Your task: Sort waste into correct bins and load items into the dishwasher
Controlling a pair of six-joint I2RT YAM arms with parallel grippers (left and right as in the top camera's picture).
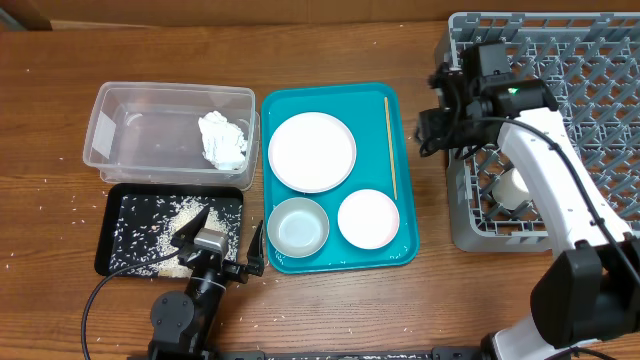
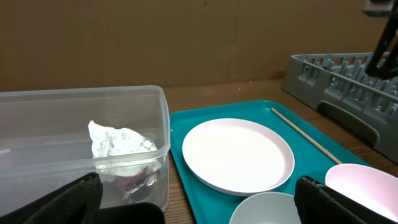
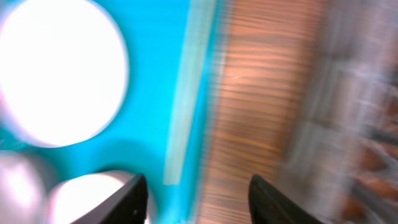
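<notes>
The clear tub (image 1: 130, 128) holds the white tissue wad (image 1: 222, 138); the left wrist view shows the tissue (image 2: 118, 142) with the red-and-silver wrapper (image 2: 138, 180) below it. The black tray (image 1: 135, 225) holds rice scraps (image 1: 185, 207). On the teal tray (image 1: 300, 262) lie the plate (image 1: 311, 151), two bowls (image 1: 298, 226) (image 1: 368, 218) and one chopstick (image 1: 390, 145). A white cup (image 1: 512, 188) sits in the grey dish rack (image 1: 590, 80). My left gripper (image 1: 225, 242) is open and empty between black tray and teal tray. My right gripper (image 1: 432, 130) is open and empty between teal tray and rack.
The right wrist view is motion-blurred: plate (image 3: 56, 68), a bowl (image 3: 87, 199), bare wood (image 3: 255, 112), rack (image 3: 360, 93). Stray rice grains (image 1: 40, 210) dot the table right of the black tray. A brown wall (image 2: 186, 37) stands behind the table.
</notes>
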